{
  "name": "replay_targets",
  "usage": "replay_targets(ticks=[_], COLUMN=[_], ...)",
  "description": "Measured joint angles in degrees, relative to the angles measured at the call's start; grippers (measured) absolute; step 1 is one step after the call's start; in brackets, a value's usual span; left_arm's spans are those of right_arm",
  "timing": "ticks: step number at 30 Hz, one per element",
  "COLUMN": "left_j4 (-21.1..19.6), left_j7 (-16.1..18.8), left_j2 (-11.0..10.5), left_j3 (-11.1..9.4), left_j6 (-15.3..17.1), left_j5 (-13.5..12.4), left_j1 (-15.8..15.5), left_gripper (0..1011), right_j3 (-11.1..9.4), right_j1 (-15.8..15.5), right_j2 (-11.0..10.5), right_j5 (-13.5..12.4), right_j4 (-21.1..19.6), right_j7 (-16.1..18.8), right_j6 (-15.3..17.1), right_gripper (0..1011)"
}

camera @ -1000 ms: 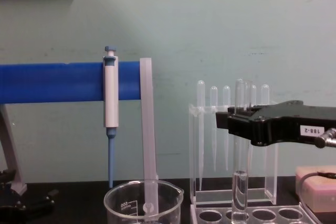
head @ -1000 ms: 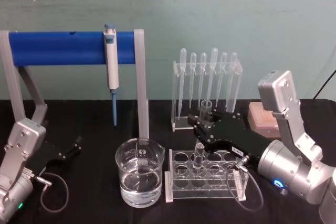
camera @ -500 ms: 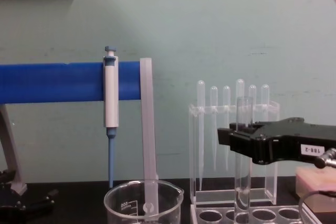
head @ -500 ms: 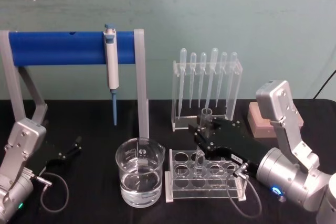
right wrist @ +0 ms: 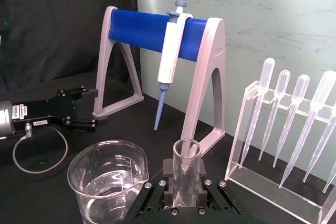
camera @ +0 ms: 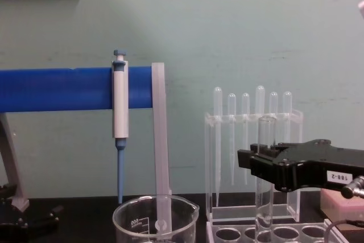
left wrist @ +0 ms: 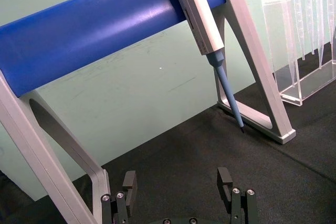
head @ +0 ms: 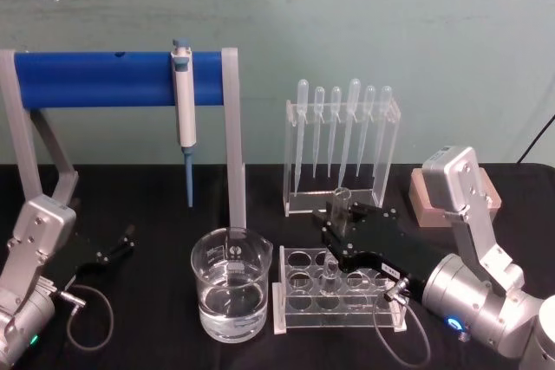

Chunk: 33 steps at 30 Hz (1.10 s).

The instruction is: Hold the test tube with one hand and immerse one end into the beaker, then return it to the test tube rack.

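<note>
Test tube (head: 338, 214) upright, long axis vertical, open rim up, round end down in the clear rack (head: 342, 314) just right of the beaker (head: 230, 296). Lower end blurred behind rack holes. Right tool (head: 340, 230) pinching the tube in its upper part, arm reaching in low from the right. Left tool (left wrist: 178, 187) spread, parked low on the table (head: 156, 214), far left.

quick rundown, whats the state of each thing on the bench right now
test tube: upright, gripped, lower end in the tube rack
right gripper: shut on the tube
left gripper: open, low on the table
beaker: upright, partly filled with clear liquid
pipettor: hanging on the blue stand
pipettes: standing in their rack
</note>
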<state>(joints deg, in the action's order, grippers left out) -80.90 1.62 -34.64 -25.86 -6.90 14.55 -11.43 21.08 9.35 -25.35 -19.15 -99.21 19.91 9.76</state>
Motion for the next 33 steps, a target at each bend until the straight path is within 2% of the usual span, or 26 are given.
replay_targets(ticks=[33], left_j4=[0.00], left_j7=[0.00], left_j2=[0.00], left_j3=[0.00], left_j6=[0.00], left_j5=[0.00], left_j1=[0.00], left_gripper=[1000], right_j3=[-0.23], right_j1=[-1.04], right_j2=[1.19], right_j5=[1.07], right_j4=[2.53], right_j7=[0.74], right_j6=[-1.38], right_gripper=[224])
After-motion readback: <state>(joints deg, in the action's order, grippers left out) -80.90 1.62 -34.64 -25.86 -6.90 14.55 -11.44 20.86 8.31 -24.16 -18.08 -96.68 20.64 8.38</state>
